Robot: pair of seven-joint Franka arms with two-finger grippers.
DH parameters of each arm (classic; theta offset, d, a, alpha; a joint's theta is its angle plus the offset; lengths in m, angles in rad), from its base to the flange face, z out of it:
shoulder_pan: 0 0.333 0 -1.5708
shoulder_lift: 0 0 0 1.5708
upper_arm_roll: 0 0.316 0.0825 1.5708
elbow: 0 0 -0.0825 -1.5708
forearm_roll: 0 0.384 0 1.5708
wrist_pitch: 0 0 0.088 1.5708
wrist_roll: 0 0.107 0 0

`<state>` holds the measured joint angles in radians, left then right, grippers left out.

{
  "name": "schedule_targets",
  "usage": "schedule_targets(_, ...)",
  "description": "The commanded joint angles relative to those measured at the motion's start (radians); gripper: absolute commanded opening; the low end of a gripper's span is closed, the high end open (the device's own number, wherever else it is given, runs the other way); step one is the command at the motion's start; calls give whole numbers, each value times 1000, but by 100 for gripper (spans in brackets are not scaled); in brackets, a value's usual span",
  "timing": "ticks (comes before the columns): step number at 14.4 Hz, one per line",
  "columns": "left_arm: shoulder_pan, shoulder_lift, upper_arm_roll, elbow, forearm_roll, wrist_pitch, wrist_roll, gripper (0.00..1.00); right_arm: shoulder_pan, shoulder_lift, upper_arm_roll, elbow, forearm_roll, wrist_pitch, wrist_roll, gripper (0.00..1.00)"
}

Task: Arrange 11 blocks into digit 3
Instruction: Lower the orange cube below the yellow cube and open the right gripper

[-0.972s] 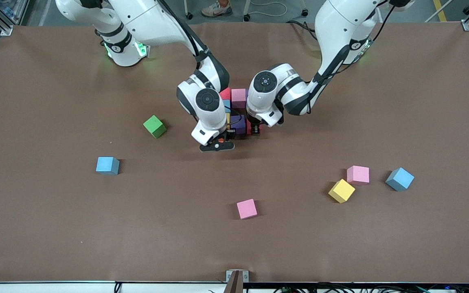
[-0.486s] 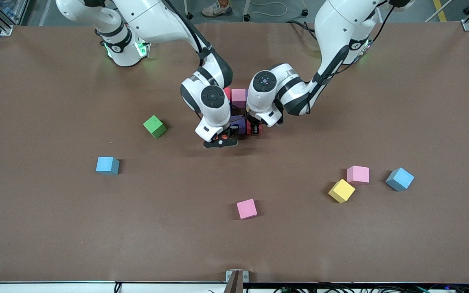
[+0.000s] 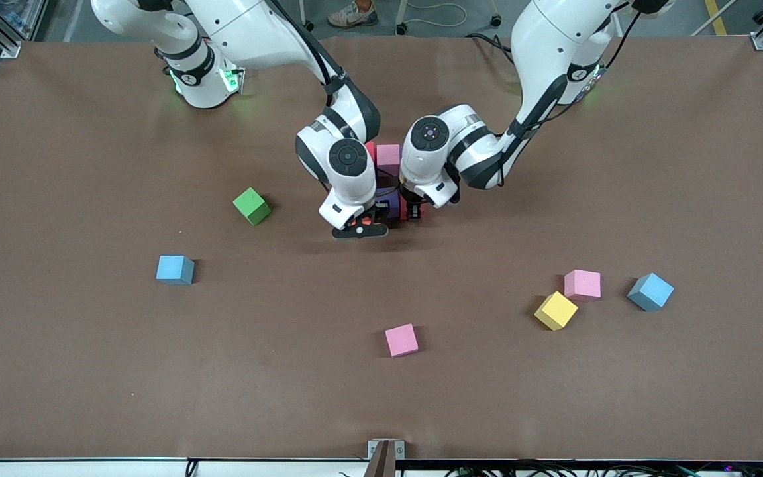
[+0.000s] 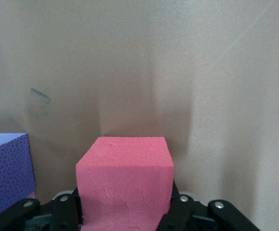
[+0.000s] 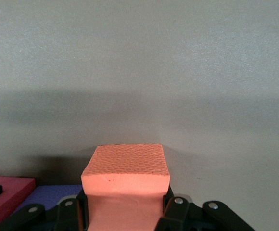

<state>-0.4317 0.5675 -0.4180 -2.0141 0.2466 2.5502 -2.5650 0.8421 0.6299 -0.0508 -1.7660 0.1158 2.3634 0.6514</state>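
Blocks are lying loose in the lower half of the frame: a pink block (image 3: 401,340) at lower centre, then a yellow block (image 3: 556,310), a second pink block (image 3: 582,284) just beside it, and a blue block (image 3: 650,291) toward the lower right. A second blue block (image 3: 175,269) is sitting at mid left, with a green block (image 3: 252,205) above it, well apart from it. At the frame's centre the partly built digit 3 (image 3: 388,159) is lying mostly hidden under both wrists; a pink cube and bits of purple and red are showing. The right gripper (image 3: 359,225) is holding an orange block (image 5: 125,175) between its jaws at the cluster's near edge, low over the tabletop (image 3: 90,371). The left gripper (image 3: 414,211) is clamping a red block (image 4: 124,185) in its jaws, just beside a purple cube (image 4: 7,168) of the figure.
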Motion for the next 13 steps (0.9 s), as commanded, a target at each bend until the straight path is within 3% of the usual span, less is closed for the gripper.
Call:
schedule_targets(1,-7,11,2,15,22,1,-6,39,20,14,-6,2,25,-1,13,0)
schedule_targets(5,-7,11,2,17,22,2,-4,39,18,17,-6,5,25,2,11,3)
schedule_targets(9,-9,11,2,15,22,2,-6,38,17,37,-6,28,22,-1,10,21)
schedule_targets(10,-7,11,2,15,22,2,-4,38,14,42,-7,33,22,-3,2,49)
schedule_targets(11,-9,11,2,15,22,2,-4,38,14,45,-7,33,15,-1,-2,99)
schedule_targets(13,-7,11,2,15,22,4,-4,38,8,47,-7,37,12,-1,-9,100)
